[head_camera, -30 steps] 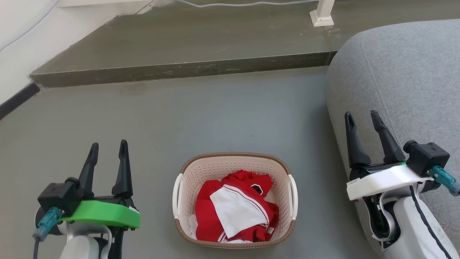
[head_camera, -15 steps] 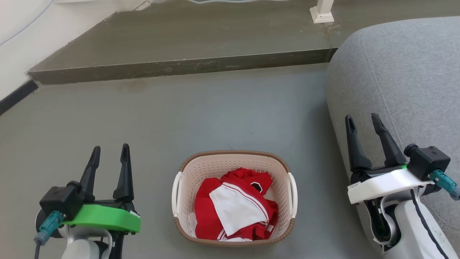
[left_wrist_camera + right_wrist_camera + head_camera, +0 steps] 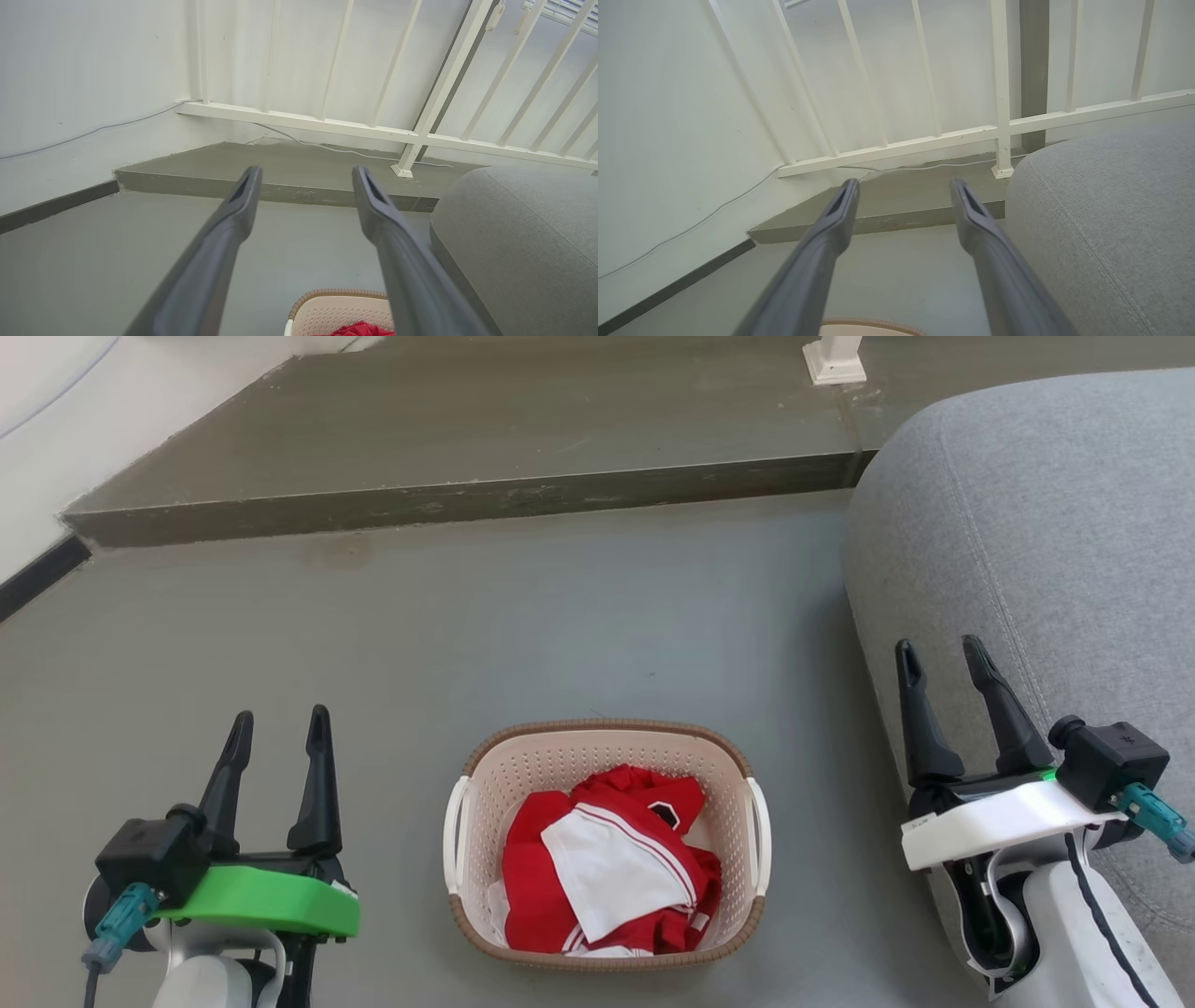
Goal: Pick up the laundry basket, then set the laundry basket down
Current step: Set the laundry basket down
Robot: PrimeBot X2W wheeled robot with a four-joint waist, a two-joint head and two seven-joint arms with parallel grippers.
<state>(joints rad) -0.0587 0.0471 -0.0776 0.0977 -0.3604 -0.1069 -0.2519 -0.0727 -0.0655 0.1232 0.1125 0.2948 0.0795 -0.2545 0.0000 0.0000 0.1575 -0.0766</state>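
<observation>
**Desk:** What are you seeing, biggest thing first?

**Me:** The grey floor [image 3: 560,616] is taking up most of my head view, and a sofa [image 3: 1046,523] is bulging in at 2 o'clock. The basket [image 3: 607,724] is sitting on the floor at 6 o'clock, centred between my arms, with red and white clothes [image 3: 607,868] lying in it.

**Desk:** How is it lying?

**Me:** Its handle-to-handle line is running 9 to 3. The left handle [image 3: 455,835] is facing my left arm and the right handle [image 3: 761,835] is facing my right.

**Desk:** And the grippers?

**Me:** Both are hanging clear of it and pointing to 12. I'm keeping the left gripper [image 3: 280,717] spread wide and gripping nothing, with the basket at its 3 o'clock. The right gripper [image 3: 938,646] is gaping the same way, also empty, just beside the sofa, with the basket at its 8 o'clock.

**Desk:** Which is nearer?

**Me:** I'm judging the left a shade nearer. Each arm is needing to swing inward to its own handle.
</observation>
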